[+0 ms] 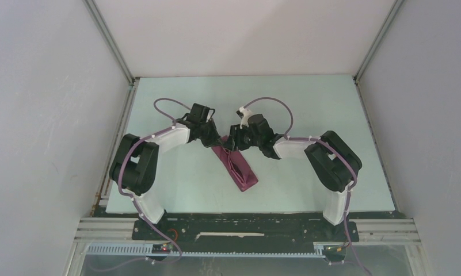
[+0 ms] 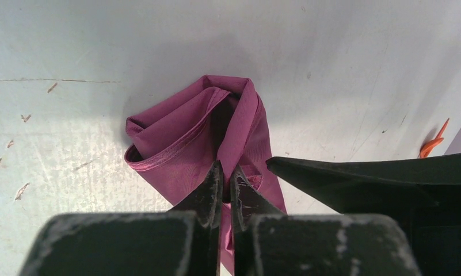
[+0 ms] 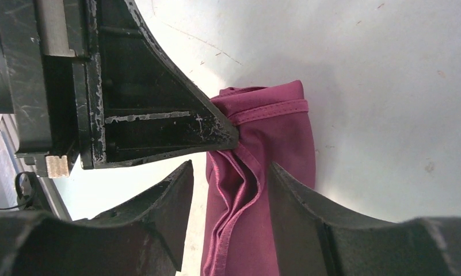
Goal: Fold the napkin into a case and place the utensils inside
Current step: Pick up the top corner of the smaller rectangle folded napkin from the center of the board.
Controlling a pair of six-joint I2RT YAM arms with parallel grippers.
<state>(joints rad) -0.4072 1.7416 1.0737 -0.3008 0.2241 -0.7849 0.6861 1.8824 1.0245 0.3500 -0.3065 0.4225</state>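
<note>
**Left gripper (image 2: 227, 175) clenched on a raised fold of the maroon napkin (image 2: 176, 138).**
The napkin lies as a long folded strip slanting across the middle of the table (image 2: 72, 46), its far end bunched up. The right gripper (image 3: 231, 168) stands spread, fingers either side of the strip, one of them cutting across the left wrist view. Past it, well apart, an orange utensil (image 2: 434, 142) pokes out, probably just its tip.

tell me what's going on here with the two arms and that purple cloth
Both arms are working on the napkin, which lies on the table folded into a narrow strip. The left gripper is shut, pinching a layer at the strip's far end. The right gripper is open, its fingers either side of the cloth. One orange utensil lies apart on the table, not yet inside.
</note>
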